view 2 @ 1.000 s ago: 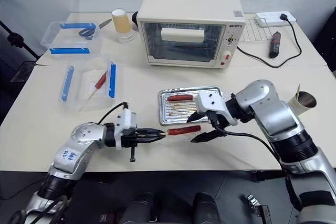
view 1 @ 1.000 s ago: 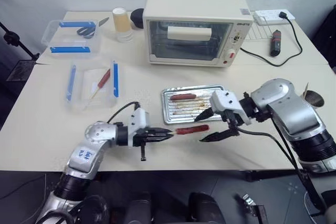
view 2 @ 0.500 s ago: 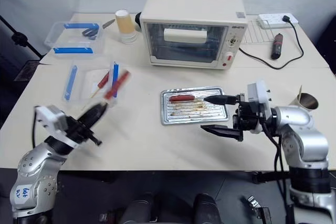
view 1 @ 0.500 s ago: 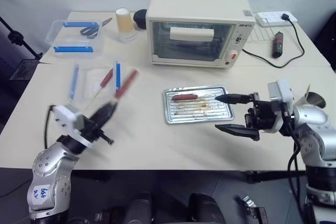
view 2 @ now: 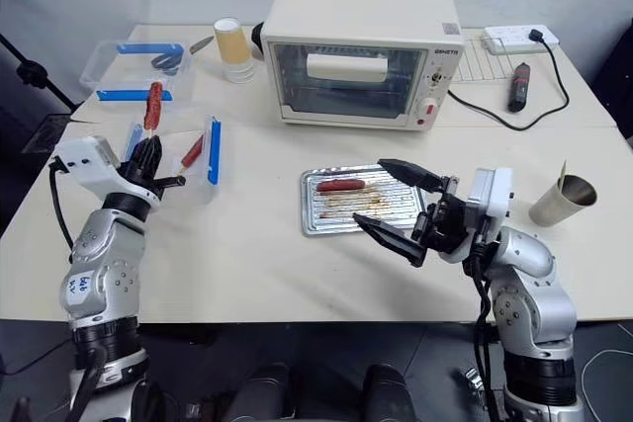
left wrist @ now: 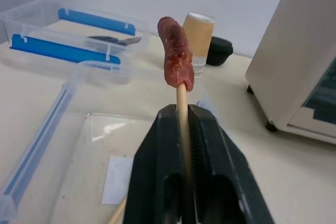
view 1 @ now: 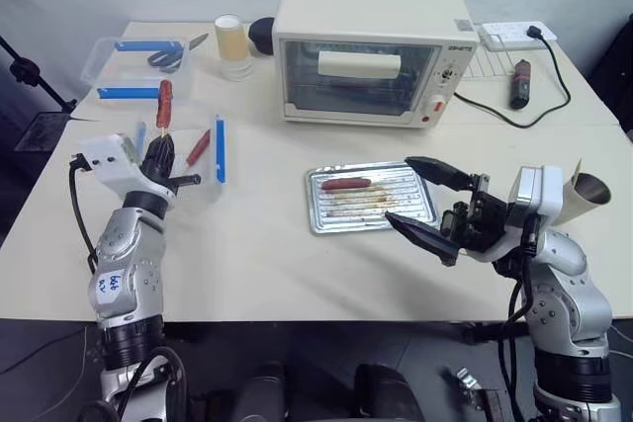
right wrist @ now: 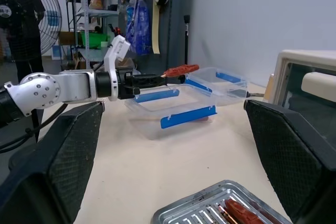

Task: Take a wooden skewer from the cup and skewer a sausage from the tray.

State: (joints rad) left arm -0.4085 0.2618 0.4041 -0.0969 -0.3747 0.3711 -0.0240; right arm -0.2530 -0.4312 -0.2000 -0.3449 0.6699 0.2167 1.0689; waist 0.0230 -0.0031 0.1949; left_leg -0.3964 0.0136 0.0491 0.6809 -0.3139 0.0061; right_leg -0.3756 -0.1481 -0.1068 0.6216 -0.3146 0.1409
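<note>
You can't see the lower part of the wooden skewer (left wrist: 181, 109): it vanishes between the left gripper's (left wrist: 181, 124) black fingers. The right gripper's fingers (right wrist: 50, 166) are cut off by the right wrist view's edges, as is the tray (right wrist: 210, 203) beneath them.

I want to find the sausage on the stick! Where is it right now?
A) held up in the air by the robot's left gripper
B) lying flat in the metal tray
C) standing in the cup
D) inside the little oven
A: the left gripper is shut on the wooden skewer, and the sausage sits on its tip, lifted above the clear plastic tub.
</note>
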